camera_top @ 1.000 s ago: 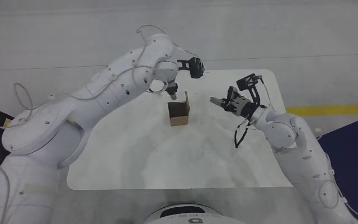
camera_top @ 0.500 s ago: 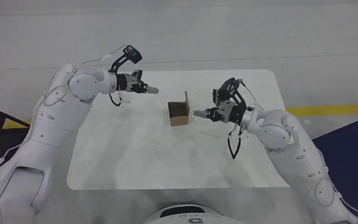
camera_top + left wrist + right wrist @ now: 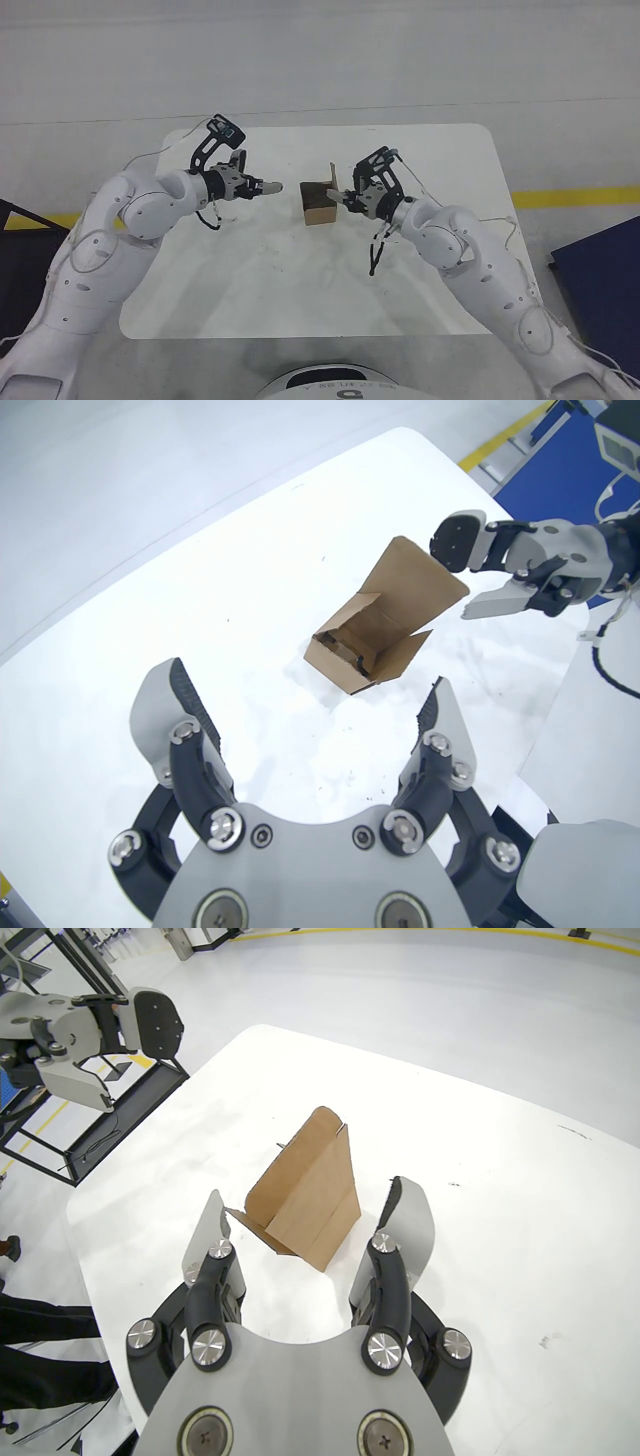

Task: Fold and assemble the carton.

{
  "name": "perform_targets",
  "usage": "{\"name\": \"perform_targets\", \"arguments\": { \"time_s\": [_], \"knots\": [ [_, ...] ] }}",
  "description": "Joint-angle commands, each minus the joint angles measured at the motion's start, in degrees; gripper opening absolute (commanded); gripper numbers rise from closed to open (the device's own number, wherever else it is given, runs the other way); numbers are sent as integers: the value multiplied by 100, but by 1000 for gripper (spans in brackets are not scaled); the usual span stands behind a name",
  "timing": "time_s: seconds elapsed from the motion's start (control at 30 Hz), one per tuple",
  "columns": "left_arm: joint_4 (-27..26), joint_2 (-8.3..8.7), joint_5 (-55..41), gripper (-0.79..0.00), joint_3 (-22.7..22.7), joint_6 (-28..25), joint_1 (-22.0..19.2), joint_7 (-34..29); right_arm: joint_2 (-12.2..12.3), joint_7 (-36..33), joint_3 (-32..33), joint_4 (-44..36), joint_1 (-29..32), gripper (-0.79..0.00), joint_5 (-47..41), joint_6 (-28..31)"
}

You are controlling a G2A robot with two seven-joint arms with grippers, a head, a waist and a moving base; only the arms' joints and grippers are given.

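Left gripper [image 3: 306,675] and right gripper [image 3: 307,1190] both open; I risk toppling the unbraced carton [image 3: 320,205] if right nudges its flap.

Industrial hall or lab (pale floor [image 3: 300,60], yellow lane line [image 3: 580,196], metal rack [image 3: 130,1103]).

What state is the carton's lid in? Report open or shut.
Open. The carton rests on the table, its lid flap standing up and its inside showing.
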State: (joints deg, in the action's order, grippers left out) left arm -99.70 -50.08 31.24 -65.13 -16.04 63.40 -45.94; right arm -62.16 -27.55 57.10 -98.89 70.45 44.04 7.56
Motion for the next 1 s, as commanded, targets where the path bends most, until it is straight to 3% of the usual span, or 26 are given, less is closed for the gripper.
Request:
{"name": "perform_targets", "arguments": {
  "time_s": [0.0,0.03,0.1,0.13,0.17,0.3,0.47,0.67,0.7,0.73,0.77,0.87,0.97],
  "knots": [
    [0,6,14,0,-44,32,88,57,-44,-34,-136,91,-78,-274,57,-189],
    [-3,13,24,0,-81,45,147,76,-69,-57,-185,153,-132,-397,47,-305],
    [-36,33,49,0,-177,64,276,89,-115,-122,-271,246,-232,-520,9,-452],
    [-59,44,42,0,-240,76,350,107,-132,-156,-296,280,-278,-720,-22,-478],
    [-82,57,38,0,-307,84,429,119,-146,-193,-307,306,-323,-785,-61,-477],
    [-197,107,0,0,-596,124,765,202,-168,-525,-270,396,-517,-785,-446,5],
    [-278,141,-84,0,-840,90,1079,282,-174,-1420,-263,786,-921,-785,-1428,1387],
    [-340,139,-65,0,-869,80,1204,256,-239,-1832,-456,1236,-1447,-785,-1723,2110],
    [-352,136,-45,0,-841,86,1202,211,-255,-1862,-506,1280,-1532,-714,-1698,2198],
    [-357,133,-15,0,-810,99,1190,152,-270,-1882,-555,1324,-1611,-526,-1681,2272],
    [-358,127,5,0,-769,109,1176,86,-287,-1888,-595,1376,-1686,-391,-1686,2314],
    [-312,99,-39,0,-576,91,1095,-144,-337,-1834,-669,1525,-1912,-111,-1688,2330],
    [-194,52,-82,0,-290,28,908,-412,-373,-1738,-700,1652,-2065,0,-1702,2328]
  ]
}}
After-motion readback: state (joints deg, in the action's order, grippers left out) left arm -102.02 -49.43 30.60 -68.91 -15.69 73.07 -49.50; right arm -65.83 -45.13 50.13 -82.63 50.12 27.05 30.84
